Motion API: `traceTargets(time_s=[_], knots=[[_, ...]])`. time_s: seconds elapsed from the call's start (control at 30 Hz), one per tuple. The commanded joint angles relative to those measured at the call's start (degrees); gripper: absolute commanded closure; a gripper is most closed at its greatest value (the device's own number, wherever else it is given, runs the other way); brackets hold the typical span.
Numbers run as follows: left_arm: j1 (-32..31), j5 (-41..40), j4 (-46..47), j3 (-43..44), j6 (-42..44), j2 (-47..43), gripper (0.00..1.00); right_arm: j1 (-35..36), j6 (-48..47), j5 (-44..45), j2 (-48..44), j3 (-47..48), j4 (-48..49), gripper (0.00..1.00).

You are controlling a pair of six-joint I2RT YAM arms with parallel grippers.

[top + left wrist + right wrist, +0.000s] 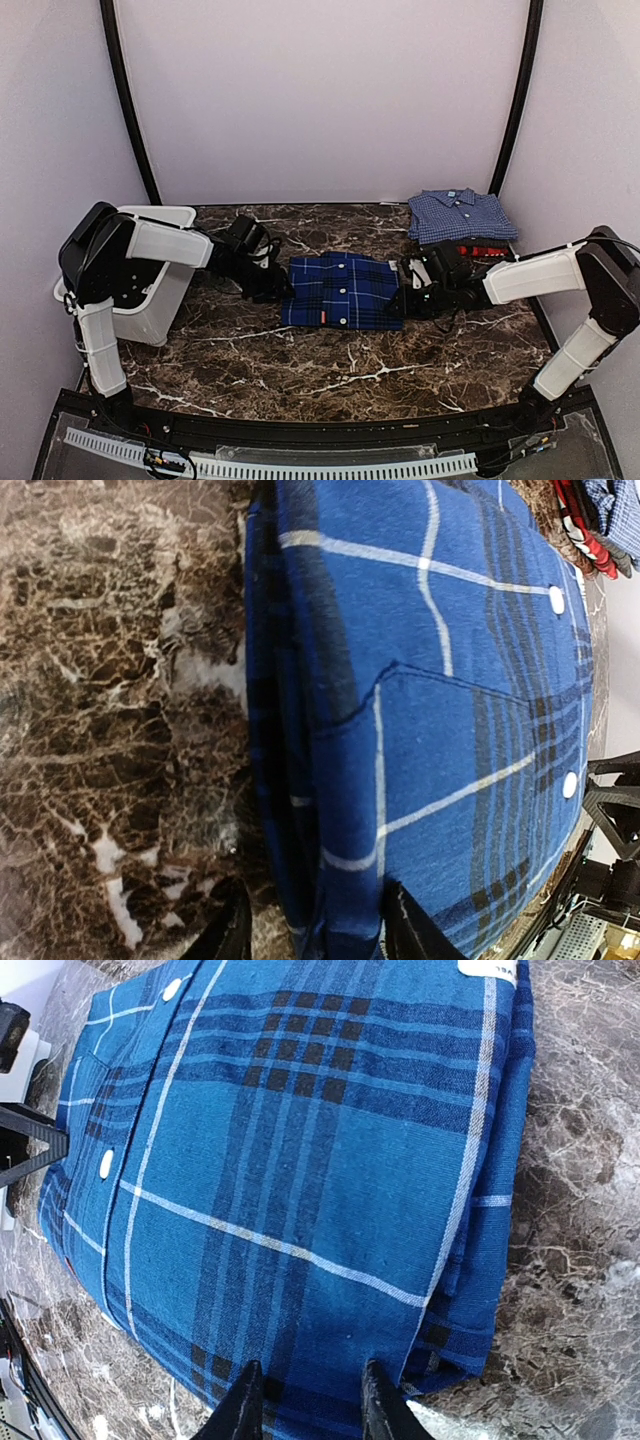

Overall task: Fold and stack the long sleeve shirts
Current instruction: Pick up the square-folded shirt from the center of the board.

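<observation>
Top external: my left hand [278,288] at nine o'clock of the plaid shirt [340,290], right hand [402,298] at three; clamped or not, I cannot tell.

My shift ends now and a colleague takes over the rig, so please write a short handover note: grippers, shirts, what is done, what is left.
Left gripper: jaws astride the left edge of the deep-blue plaid shirt; whether the grip is firm cannot be told.
Right gripper: the same at the shirt's right edge.
Shirts: the plaid one lies folded in the middle of the marble table; the light blue fine-check shirt lies folded on the red shirt at the far right.
Done: plaid shirt folded, the other two stacked.
Left: put the plaid shirt on that stack.
</observation>
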Motion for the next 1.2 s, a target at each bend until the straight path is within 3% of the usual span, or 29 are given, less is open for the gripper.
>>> traceTargets(time_s=[0.0,0.2,0.47,0.7,0.9,1.17], knots=[[0.1,1.1,1.8,-1.3,-1.5,1.0,0.57,0.3,-0.1,-0.2,0.4,-0.9,1.5,0.69],[-1.8,-1.1,1.2,-1.4,-4.0,3.1,0.59,0.3,0.0,-0.4,0.2,-0.8,2.1,0.66],[-2.0,-2.4,0.3,-0.6,-7.3,3.8,0.75,0.3,-0.3,-0.1,-2.3,0.0,1.0,0.59],[-2.4,0.2,2.0,-0.2,-9.9,4.0,0.81,0.3,-0.3,1.8,-5.7,0.4,0.4,0.54],[-2.4,0.6,1.6,0.7,-10.3,3.2,1.0,0.3,-0.6,3.0,-6.9,0.9,-0.2,0.53],[-2.4,-0.9,-5.3,1.2,-5.2,-2.6,1.0,0.3,-1.0,6.3,-9.2,0.7,-3.0,0.5]])
